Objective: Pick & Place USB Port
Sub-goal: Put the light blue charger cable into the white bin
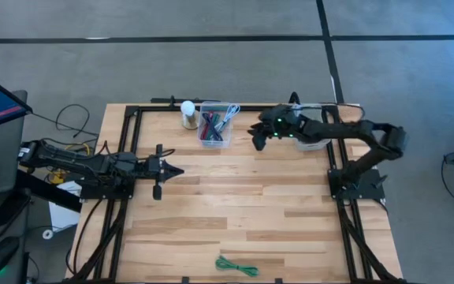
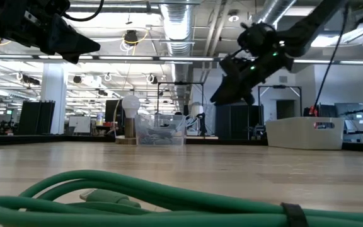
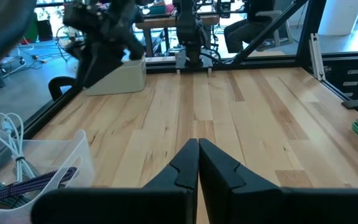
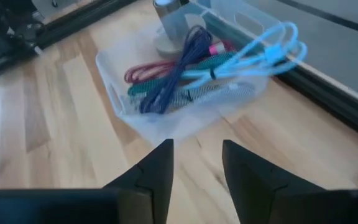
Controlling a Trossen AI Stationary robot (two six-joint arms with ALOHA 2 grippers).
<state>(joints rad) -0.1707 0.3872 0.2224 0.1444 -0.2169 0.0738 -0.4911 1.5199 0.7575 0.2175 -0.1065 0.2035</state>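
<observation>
A clear plastic bin (image 1: 215,125) at the table's far edge holds several coiled cables, red, green, blue, purple and white (image 4: 194,78). A green coiled cable (image 1: 236,267) lies on the table near the near edge; it fills the foreground of the low view (image 2: 137,195). My right gripper (image 1: 258,140) hovers open and empty above the table just right of the bin; its fingers (image 4: 194,165) stand short of the bin's wall. My left gripper (image 1: 176,170) is shut and empty over the table's left part (image 3: 197,155).
A white bulb on a wooden base (image 1: 187,113) stands left of the bin. A white box (image 1: 314,142) sits at the far right under my right arm. Black frame rails run along the table's left, right and far edges.
</observation>
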